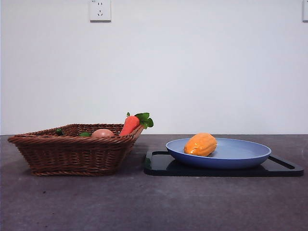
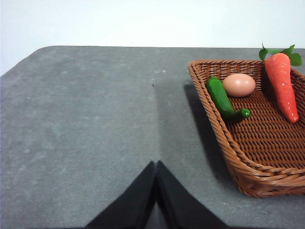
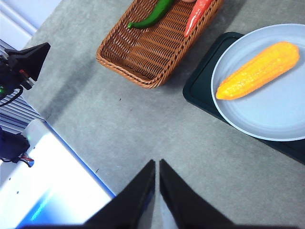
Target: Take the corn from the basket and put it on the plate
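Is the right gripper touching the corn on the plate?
Apart. The right wrist view shows the right gripper over bare table, a clear gap from the corn lying on the plate.

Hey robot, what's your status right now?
Both grippers, left and right, shut, empty. Corn lying on plate, out of basket. Nothing in the way.

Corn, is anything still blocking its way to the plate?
No. The corn already lies on the plate, away from the basket. Both hands are shut over bare table.
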